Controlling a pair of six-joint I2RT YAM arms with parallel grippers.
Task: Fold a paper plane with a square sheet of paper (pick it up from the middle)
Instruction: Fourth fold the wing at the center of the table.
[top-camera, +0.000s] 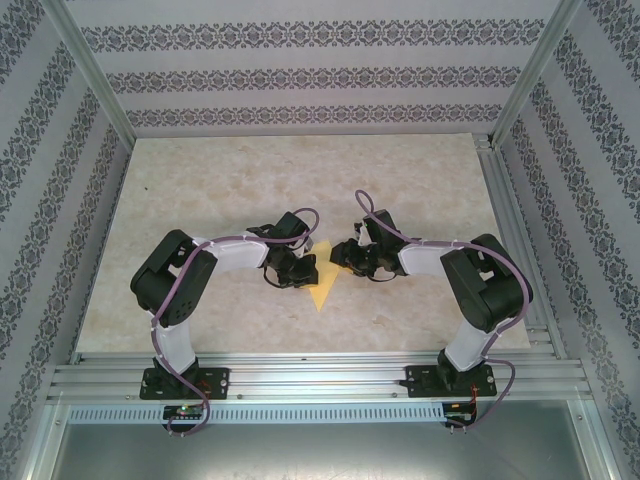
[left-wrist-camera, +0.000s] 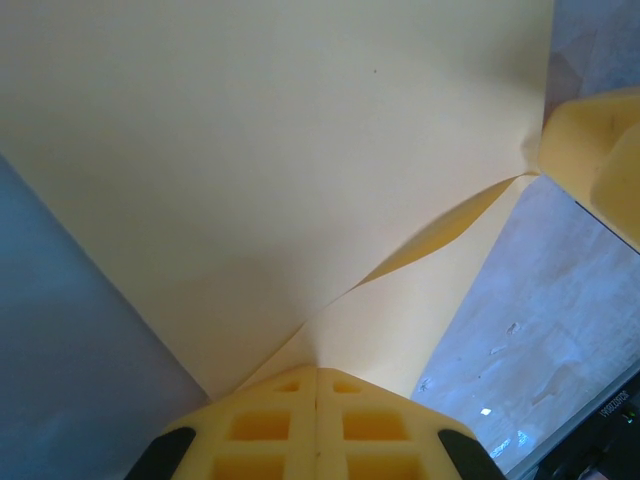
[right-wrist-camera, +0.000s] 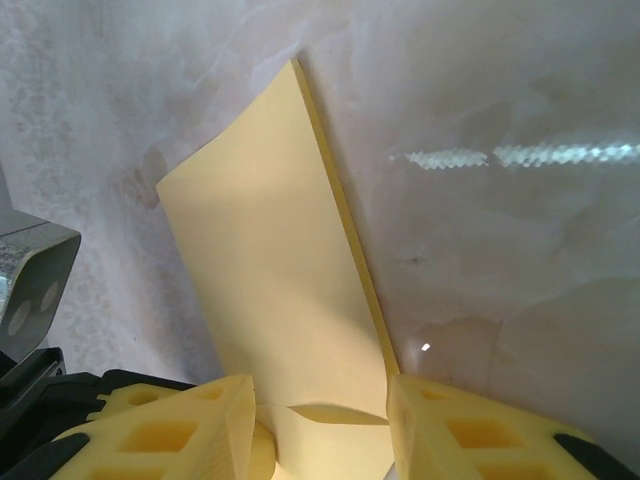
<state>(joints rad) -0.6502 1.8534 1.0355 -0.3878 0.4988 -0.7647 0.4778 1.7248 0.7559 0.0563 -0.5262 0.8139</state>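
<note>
The yellow sheet of paper (top-camera: 322, 291) lies folded at the table's middle, its sharp tip pointing toward the arm bases. Both grippers meet over it. My left gripper (top-camera: 300, 268) is shut on the paper; in the left wrist view its pads (left-wrist-camera: 317, 372) pinch an edge, and the sheet (left-wrist-camera: 280, 150) spreads away with one flap bowed up. My right gripper (top-camera: 345, 258) faces it from the right. In the right wrist view its jaws (right-wrist-camera: 320, 385) stand apart, with a folded strip of the paper (right-wrist-camera: 270, 270) running between them. One right finger (left-wrist-camera: 590, 140) touches the sheet's far corner.
The marbled tabletop (top-camera: 300, 180) stretches behind the grippers. Patterned walls (top-camera: 60, 160) enclose it on three sides. An aluminium rail (top-camera: 320, 380) carrying both arm bases runs along the near edge. Part of the left arm (right-wrist-camera: 30, 270) is close on the right wrist view's left.
</note>
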